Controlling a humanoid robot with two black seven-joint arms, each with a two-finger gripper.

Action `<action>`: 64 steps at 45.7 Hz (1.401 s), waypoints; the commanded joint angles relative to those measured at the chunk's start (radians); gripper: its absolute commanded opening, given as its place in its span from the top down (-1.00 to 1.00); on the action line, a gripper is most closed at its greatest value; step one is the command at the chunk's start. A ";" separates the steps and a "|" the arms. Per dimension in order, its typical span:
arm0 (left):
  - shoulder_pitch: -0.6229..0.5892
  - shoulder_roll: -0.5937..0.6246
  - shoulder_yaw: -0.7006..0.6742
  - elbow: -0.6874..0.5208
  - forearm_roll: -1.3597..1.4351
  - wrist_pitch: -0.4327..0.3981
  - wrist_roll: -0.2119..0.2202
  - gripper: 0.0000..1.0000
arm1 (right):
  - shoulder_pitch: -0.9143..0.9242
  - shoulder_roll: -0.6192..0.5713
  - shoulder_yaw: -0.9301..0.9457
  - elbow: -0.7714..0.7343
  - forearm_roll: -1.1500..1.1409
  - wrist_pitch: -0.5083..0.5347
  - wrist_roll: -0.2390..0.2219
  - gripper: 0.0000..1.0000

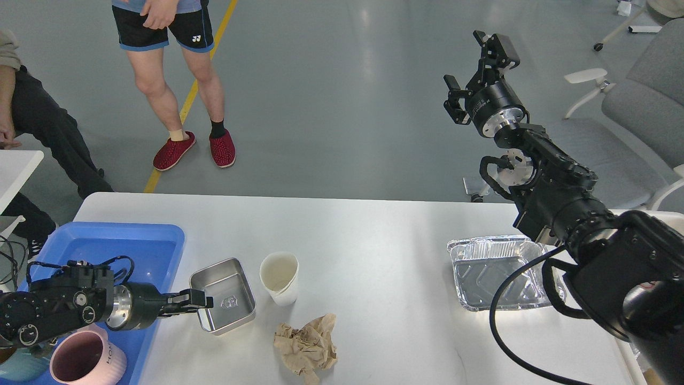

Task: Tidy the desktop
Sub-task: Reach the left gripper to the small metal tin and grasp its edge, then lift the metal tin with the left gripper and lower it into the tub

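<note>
The wide white rectangular counter (374, 240) fills the lower head view over grey floor. On it sit a blue plastic tray (155, 240), a crumpled brown paper (305, 347), a white paper cup (279, 278) and a foil tray (497, 272). The left gripper (199, 302) pinches the rim of a small steel tin (224, 302). The right gripper (475, 75) hangs raised beyond the counter, fingers spread.

A person in black shorts (163, 24) and red shoes (195, 149) stood on the grey floor (342, 96) beside a yellow line (189, 101), with grey office chairs (641, 107) at right.
</note>
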State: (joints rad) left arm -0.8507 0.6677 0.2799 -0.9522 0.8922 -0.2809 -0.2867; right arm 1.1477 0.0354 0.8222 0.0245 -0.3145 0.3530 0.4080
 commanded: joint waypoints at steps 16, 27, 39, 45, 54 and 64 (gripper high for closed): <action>0.001 -0.003 0.022 0.055 0.007 0.020 0.003 0.48 | -0.003 0.000 -0.002 0.000 0.000 0.003 0.000 -1.00; -0.008 -0.034 0.025 0.059 0.007 0.020 -0.003 1.00 | 0.000 -0.002 -0.002 0.000 0.000 0.003 0.000 -1.00; -0.013 -0.036 0.028 0.061 0.010 0.020 -0.009 1.00 | 0.003 -0.002 -0.008 0.000 0.000 0.003 0.000 -1.00; -0.014 -0.034 0.036 0.062 0.011 0.022 0.000 1.00 | 0.003 -0.002 -0.020 0.000 0.000 0.003 0.000 -1.00; -0.088 0.009 0.041 0.064 0.011 0.008 -0.014 1.00 | 0.001 -0.005 -0.020 0.000 0.000 0.003 0.000 -1.00; -0.254 0.113 0.045 0.056 0.011 -0.080 -0.019 1.00 | 0.004 -0.002 -0.020 0.000 0.002 0.001 0.000 -1.00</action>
State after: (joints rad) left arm -1.0262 0.7386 0.3182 -0.8908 0.9032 -0.3150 -0.3036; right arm 1.1493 0.0312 0.8021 0.0245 -0.3131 0.3560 0.4080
